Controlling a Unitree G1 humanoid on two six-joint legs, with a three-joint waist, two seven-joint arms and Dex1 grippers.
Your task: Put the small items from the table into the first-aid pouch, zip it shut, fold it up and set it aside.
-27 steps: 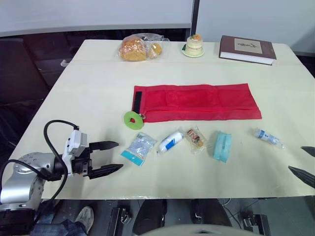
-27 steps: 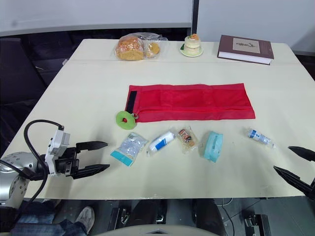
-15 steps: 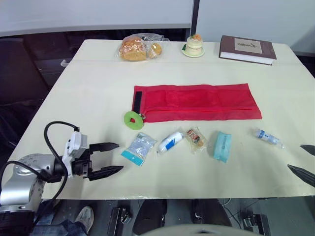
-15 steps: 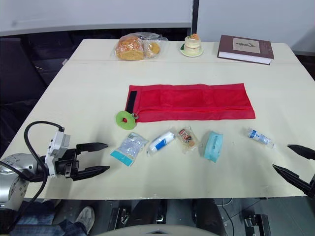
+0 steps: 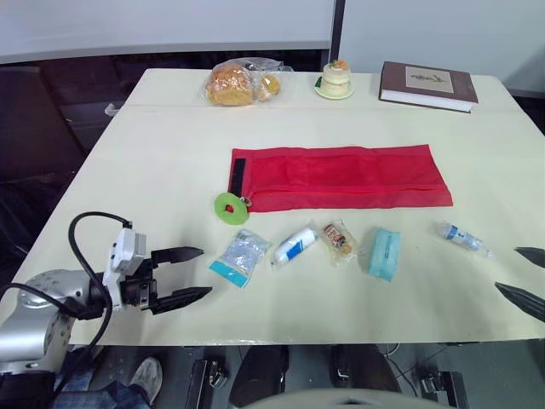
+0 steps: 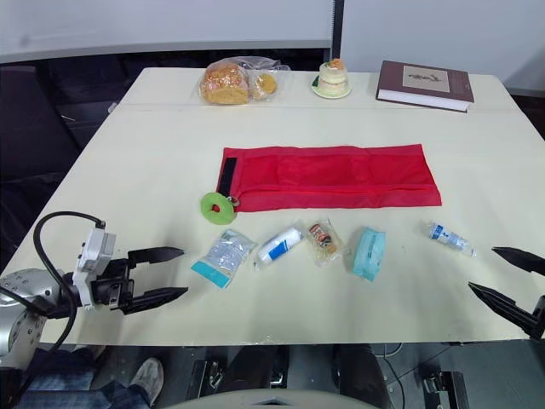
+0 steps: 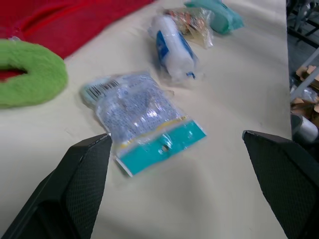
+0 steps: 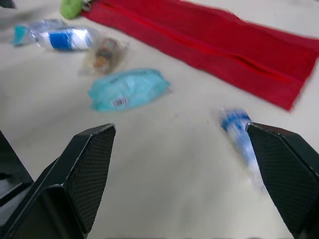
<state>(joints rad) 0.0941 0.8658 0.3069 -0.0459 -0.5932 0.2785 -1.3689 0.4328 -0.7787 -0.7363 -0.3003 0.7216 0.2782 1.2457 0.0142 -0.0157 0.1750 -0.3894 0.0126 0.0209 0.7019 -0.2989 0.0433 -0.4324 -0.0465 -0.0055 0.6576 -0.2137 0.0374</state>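
Lying flat across the middle of the cream table (image 5: 153, 162), the red first-aid pouch (image 5: 341, 177) is spread out full length and unfolded. It has a black strip (image 5: 239, 170) at its left end, and a green ring tag (image 5: 231, 207) rests on the tabletop just off that corner. Between the pouch and the table's near edge five small items sit in a loose row, none of them touching the pouch. From the robot's left they are a clear packet with a teal strip (image 5: 241, 256), a white-and-blue roll (image 5: 295, 245), a small printed sachet (image 5: 338, 239) just beside the roll, a teal wipes pack (image 5: 385, 252) and, a little apart to the right, a small blue-labelled vial (image 5: 464, 239). The left gripper (image 5: 206, 271) hovers low over the near left part of the table with its two black fingers spread wide and nothing between them. It points at the clear packet, which lies near the fingertips but apart from them; in the left wrist view that packet shows ahead of the two spread fingers (image 7: 84, 174). The right gripper (image 6: 482, 268) reaches in at the near right edge, its fingers likewise parted and empty, near the vial without touching it. Along the far edge stand a bag of bread (image 5: 241, 83), a small cake on a plate (image 5: 335, 79) and a brown book (image 5: 428, 85), well apart from the pouch.
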